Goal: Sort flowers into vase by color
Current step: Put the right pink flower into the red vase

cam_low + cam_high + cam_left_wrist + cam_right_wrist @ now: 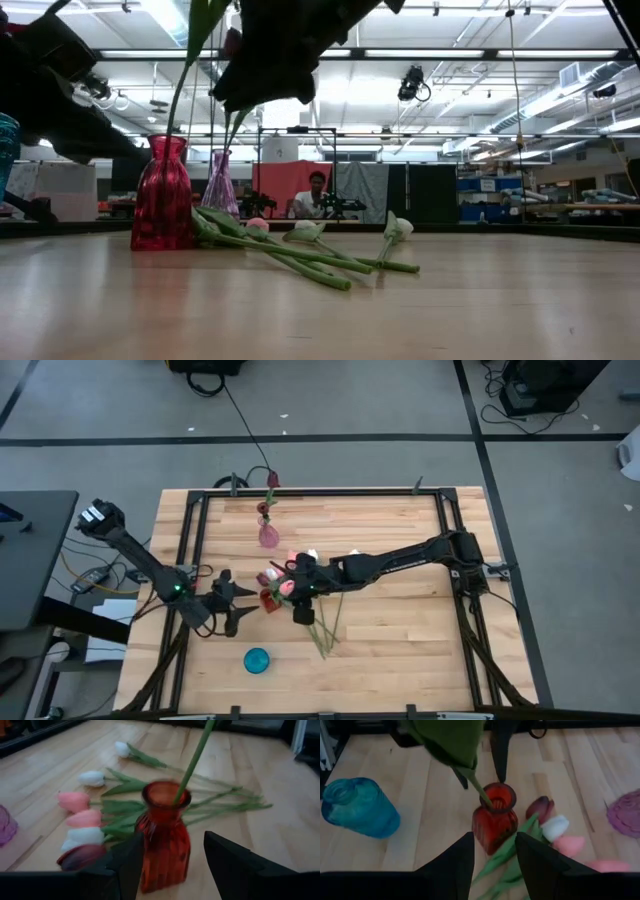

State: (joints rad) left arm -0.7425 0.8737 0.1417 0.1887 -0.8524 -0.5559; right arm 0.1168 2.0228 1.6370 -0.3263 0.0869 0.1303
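R gripper [292, 588] above red vase [163, 837], part open near a stem [192, 762] whose end sits in the neck. L gripper [170, 862], spread, points at the vase. Other flowers [300, 245] lie beside it. Risk: stem drags, tipping vase.

One stem in vase [164, 838] betw. both arms' jaws; loose flowers [85, 815] on table [260, 840] beside it.

Green stem [479, 790] entering red vase [493, 818], blue vase [359, 808] well apart, loose tulips [555, 827] beside
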